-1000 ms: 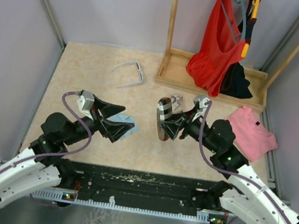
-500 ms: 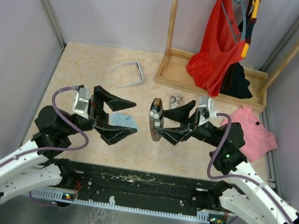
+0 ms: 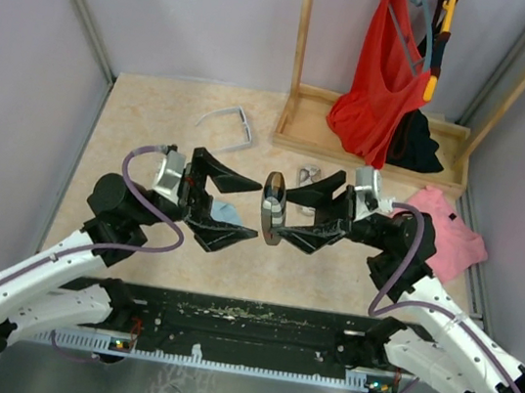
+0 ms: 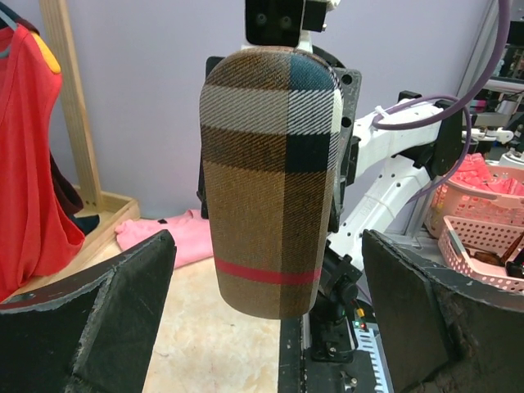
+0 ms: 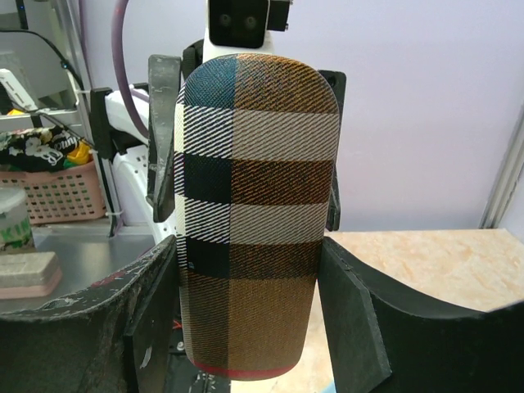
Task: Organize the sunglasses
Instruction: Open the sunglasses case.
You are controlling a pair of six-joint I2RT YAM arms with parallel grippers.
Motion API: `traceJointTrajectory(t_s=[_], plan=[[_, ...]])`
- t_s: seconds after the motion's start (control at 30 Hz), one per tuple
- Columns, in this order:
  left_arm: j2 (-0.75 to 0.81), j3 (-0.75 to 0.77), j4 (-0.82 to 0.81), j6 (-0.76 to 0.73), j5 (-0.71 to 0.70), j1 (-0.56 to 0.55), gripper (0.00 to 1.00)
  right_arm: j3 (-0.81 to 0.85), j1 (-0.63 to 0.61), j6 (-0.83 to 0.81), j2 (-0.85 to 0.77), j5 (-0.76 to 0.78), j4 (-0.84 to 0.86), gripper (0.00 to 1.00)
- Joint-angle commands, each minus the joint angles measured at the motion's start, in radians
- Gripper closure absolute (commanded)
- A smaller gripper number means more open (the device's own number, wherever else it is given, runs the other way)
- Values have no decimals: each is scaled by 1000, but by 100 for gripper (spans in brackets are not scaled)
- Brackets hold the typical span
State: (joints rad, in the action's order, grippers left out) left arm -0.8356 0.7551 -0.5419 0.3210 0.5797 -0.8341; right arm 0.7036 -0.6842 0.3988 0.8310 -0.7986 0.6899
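Note:
My right gripper [image 3: 285, 212] is shut on a brown plaid glasses case [image 3: 273, 208], held on end above the table's middle. The case fills the right wrist view [image 5: 254, 221] with a finger against each long side. My left gripper [image 3: 233, 207] faces it from the left, open wide. In the left wrist view the case [image 4: 274, 180] stands between my fingers [image 4: 106, 311] with a gap on each side. White-framed sunglasses [image 3: 228, 127] lie at the back left. Silver-grey wire sunglasses [image 3: 307, 175] lie just behind the case, partly hidden.
A light blue cloth [image 3: 230, 213] lies under my left gripper. A pink cloth [image 3: 445, 234] is at the right. A wooden rack [image 3: 302, 128] with red and black garments stands at the back right. Grey walls close both sides.
The two grippers have come together at the middle. The right one turned the case on end toward the left arm. The left one rose over the blue cloth and now flanks the case.

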Motion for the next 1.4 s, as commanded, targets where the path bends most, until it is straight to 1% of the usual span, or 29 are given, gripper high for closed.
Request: traceJointTrajectory(t_s=[0.0,0.23,0.6,1.0,1.23,1.37], plan=[[-7,37,-90,20,38,3,0,53,-3,13,5,-25,89,100],[-18,48,-106,28,33,4,0,55,-13,12,21,-36,92,100],[-75,53,-146,60,82,3,0,68,-29,0,32,-29,78,100],[-92,51,-156,79,97,1,17,77,-35,-12,37,-27,56,100],[-101,57,-155,81,95,2,17,83,-40,-16,45,-28,46,100],[-99,59,-149,76,94,1,25,84,-41,-17,48,-25,46,100]])
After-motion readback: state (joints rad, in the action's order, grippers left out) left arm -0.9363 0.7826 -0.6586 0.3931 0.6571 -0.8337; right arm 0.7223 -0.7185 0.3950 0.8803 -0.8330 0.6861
